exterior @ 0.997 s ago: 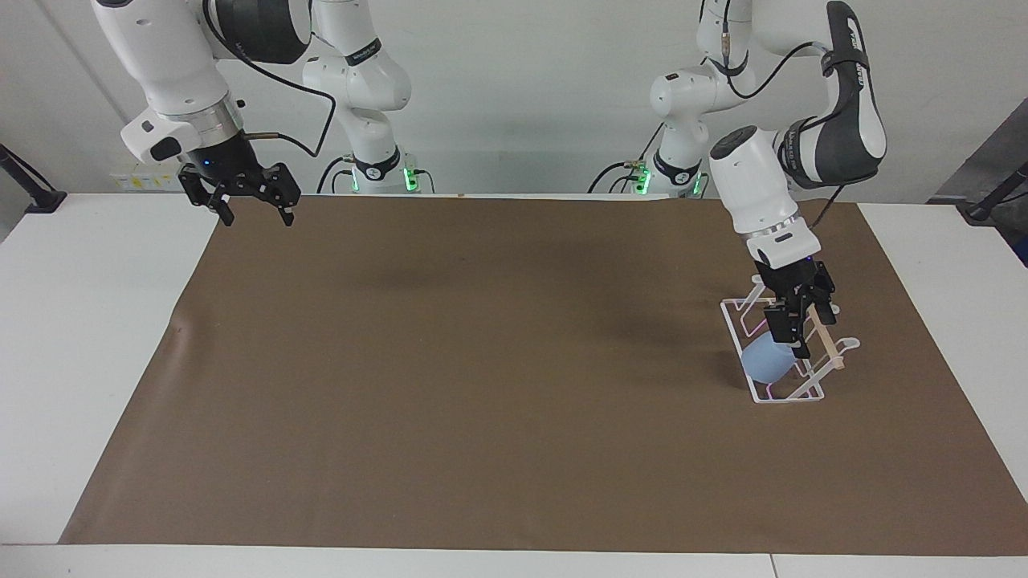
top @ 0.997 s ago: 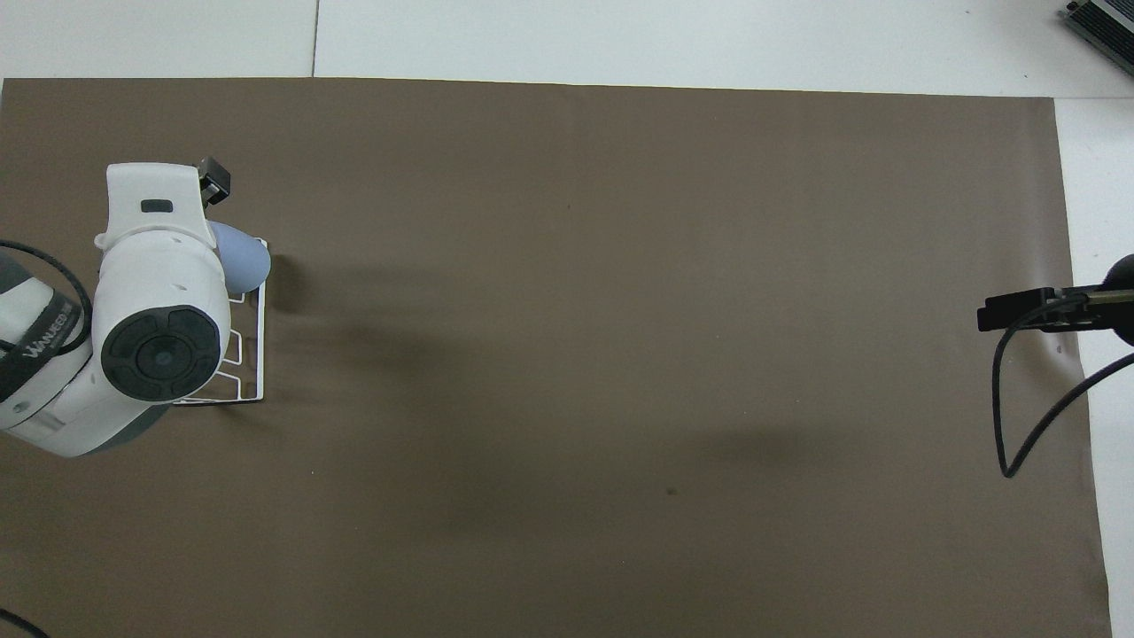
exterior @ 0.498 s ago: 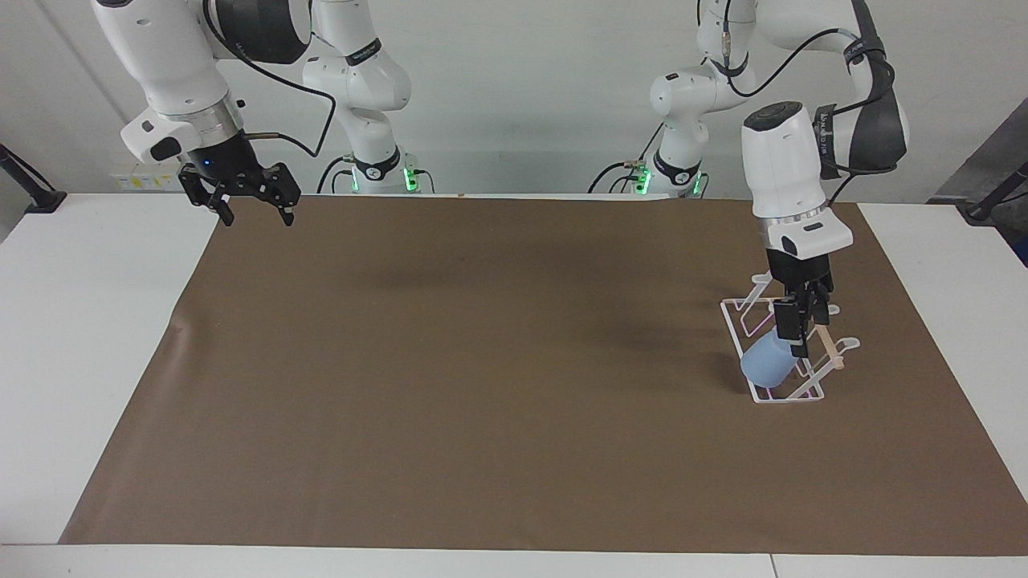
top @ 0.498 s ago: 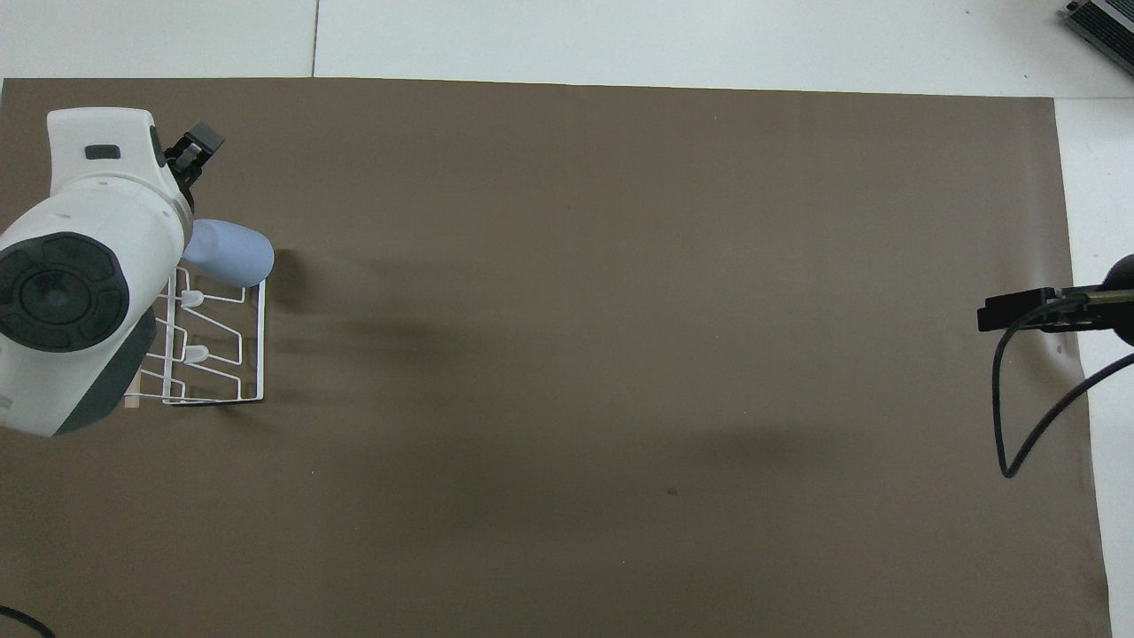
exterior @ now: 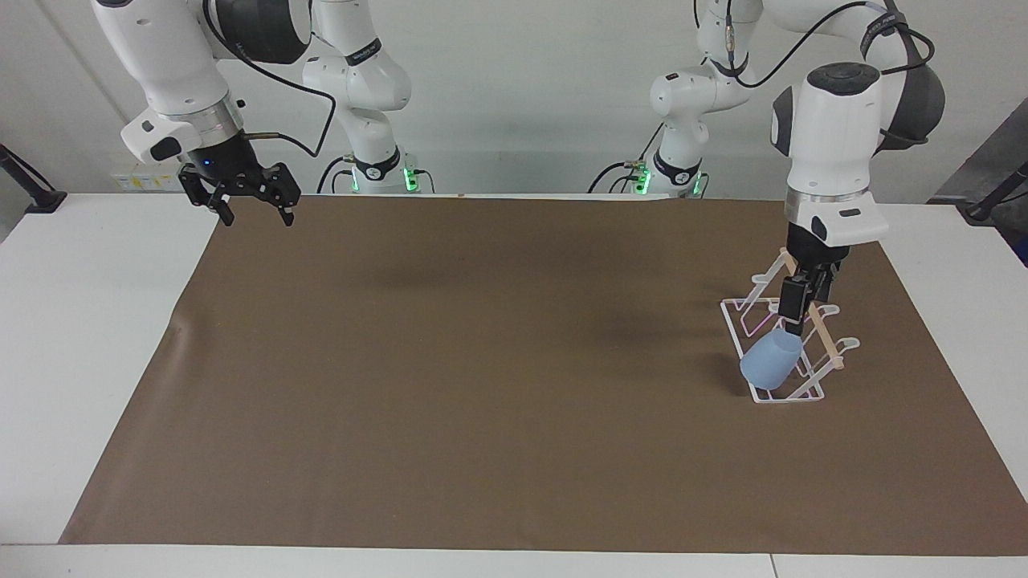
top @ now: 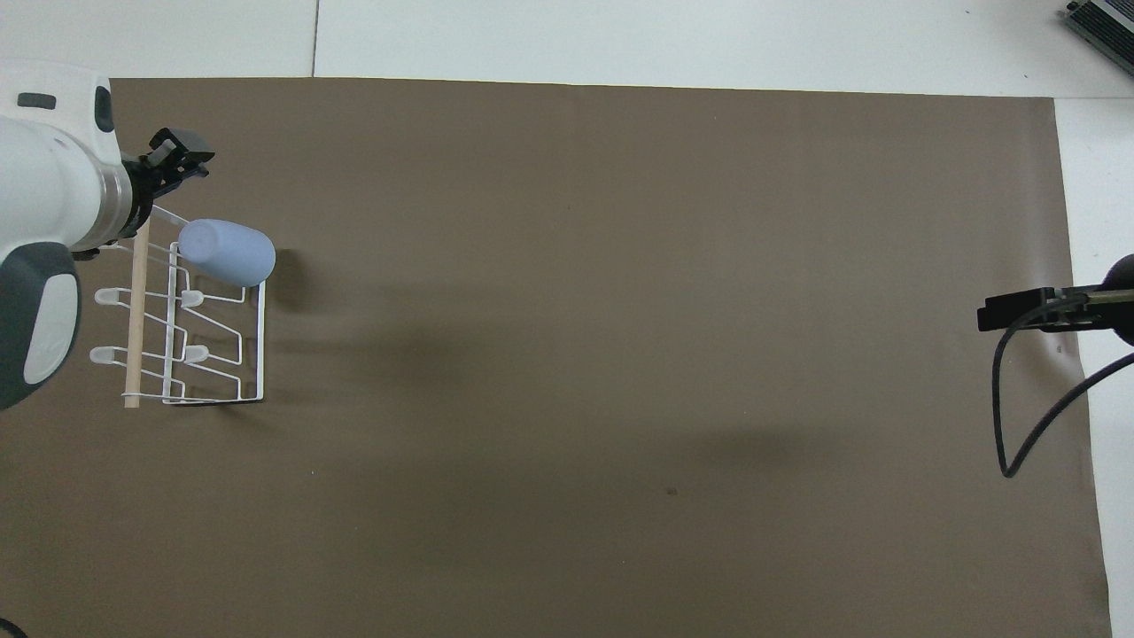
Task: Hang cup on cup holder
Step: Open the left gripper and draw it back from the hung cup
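White arms with black tools and cables.

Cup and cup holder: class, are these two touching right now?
Touching. The facing view shows the cup propped tilted on a prong of the cup holder, with no gap between them.

A: Surface? White tabletop [exterior: 96, 337], most of it covered by a brown paper sheet [exterior: 482, 385], slightly creased at the right arm's end.

B: Surroundings? Plain white wall [exterior: 522, 96] at the robots' end. Black clamp stands [exterior: 32, 189] at both tabletop corners there. Even, diffuse light; soft shadows on the sheet.
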`<control>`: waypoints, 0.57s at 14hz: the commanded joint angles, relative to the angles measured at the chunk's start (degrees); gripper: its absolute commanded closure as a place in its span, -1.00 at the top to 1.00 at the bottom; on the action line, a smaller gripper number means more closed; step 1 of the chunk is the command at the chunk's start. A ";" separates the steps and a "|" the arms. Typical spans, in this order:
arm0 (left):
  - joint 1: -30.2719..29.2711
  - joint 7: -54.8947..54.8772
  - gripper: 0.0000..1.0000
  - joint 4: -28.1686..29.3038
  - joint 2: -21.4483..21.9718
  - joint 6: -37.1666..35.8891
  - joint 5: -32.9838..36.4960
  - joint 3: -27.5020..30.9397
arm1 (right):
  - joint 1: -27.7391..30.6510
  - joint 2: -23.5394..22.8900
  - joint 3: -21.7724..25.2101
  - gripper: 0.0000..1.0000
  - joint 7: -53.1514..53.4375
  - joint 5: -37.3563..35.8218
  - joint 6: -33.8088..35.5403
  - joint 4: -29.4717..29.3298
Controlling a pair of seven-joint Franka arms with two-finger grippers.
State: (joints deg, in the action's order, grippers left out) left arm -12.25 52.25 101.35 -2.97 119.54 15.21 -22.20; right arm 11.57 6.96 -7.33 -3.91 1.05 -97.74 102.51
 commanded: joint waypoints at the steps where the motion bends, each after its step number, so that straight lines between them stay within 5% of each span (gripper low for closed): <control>1: 0.12 -10.11 1.00 -2.12 0.86 -7.11 -3.78 0.40 | 0.91 1.21 -0.67 1.00 -0.57 -0.43 0.18 1.02; 8: -2.43 -37.02 1.00 -5.37 2.26 -23.01 -9.49 1.11 | 0.82 1.21 -0.67 1.00 -0.57 -0.43 0.18 1.02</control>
State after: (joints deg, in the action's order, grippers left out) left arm -13.80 22.20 97.40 -1.65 101.61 7.66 -20.99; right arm 11.57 6.97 -7.33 -3.91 1.05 -97.74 102.51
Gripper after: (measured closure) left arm 0.000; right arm 0.000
